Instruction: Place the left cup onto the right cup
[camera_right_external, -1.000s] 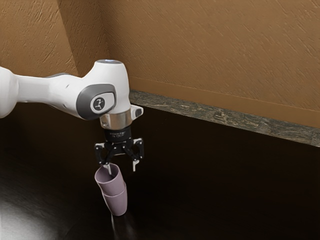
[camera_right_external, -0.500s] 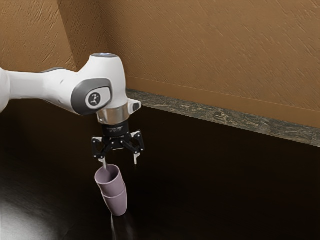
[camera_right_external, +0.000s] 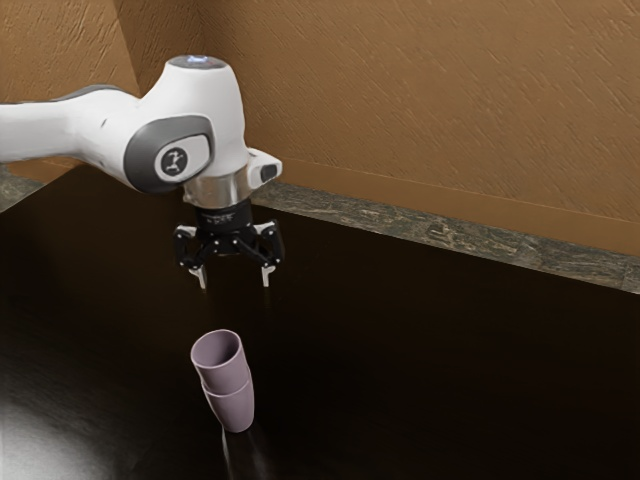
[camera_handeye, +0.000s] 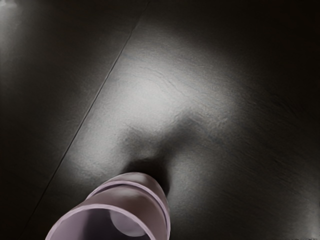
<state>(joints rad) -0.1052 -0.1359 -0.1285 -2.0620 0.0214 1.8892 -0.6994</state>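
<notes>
The left cup (camera_right_external: 219, 358) is seated, slightly tilted, in the right cup (camera_right_external: 233, 408) on the table (camera_right_external: 450, 380), at six o'clock from the gripper (camera_right_external: 233, 282), which is held wide and empty (stacking judged done).

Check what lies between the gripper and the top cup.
Nothing: the exterior view shows a bare gap between the open gripper and the top cup, nested in the lower cup.
</notes>
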